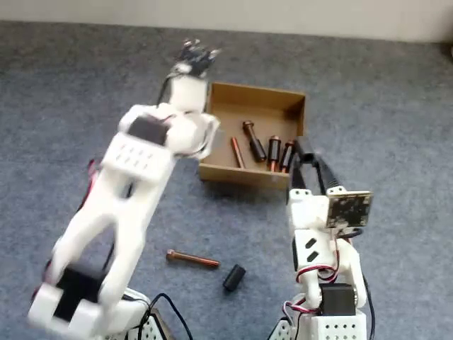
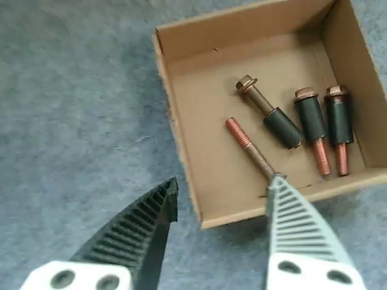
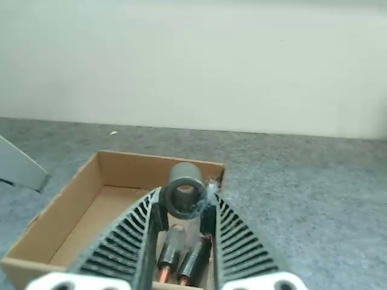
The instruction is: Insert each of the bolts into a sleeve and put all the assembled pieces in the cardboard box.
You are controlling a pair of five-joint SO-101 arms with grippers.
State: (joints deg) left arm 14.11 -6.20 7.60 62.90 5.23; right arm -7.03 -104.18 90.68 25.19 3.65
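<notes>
Bare bolt (image 2: 250,147): is lying flat in the cardboard box (image 2: 242,36), its long axis pointing toward the nearer left gripper (image 2: 224,181), which is hanging wide apart above it, while the right gripper (image 3: 184,202) is clamping a sleeve (image 3: 183,188) at the box's near right corner.

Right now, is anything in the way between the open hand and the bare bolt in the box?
Nothing visible is. The left hand hangs open over the cardboard box's wall, and the bare bolt lies uncovered on its floor, a sleeved bolt close beside it.
</notes>
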